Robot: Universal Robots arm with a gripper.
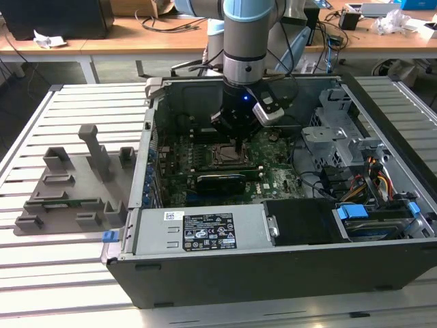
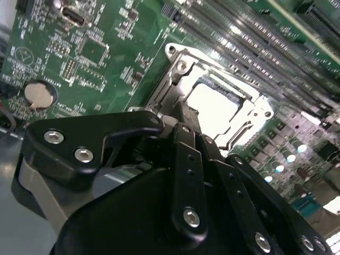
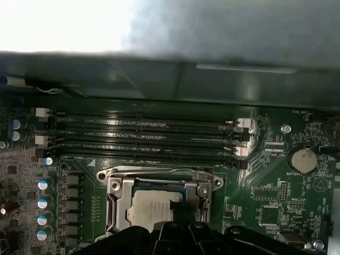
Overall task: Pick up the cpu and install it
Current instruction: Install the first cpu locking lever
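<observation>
I see the gripper [image 1: 235,143] low over the socket [image 1: 225,154] mid-frame in the exterior view; the first wrist view shows the cpu [image 3: 154,208] seated inside that frame. Its fingers are shut.

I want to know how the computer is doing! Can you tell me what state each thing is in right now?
cpu: lying flat inside the socket frame.
socket frame: open, not covering the chip.
gripper: down inside the case, right over the socket.
computer case: lying on its side, cover off.
memory slots: empty.
coin battery: seated in its holder.
grey fixture: on the table, outside the case.
</observation>
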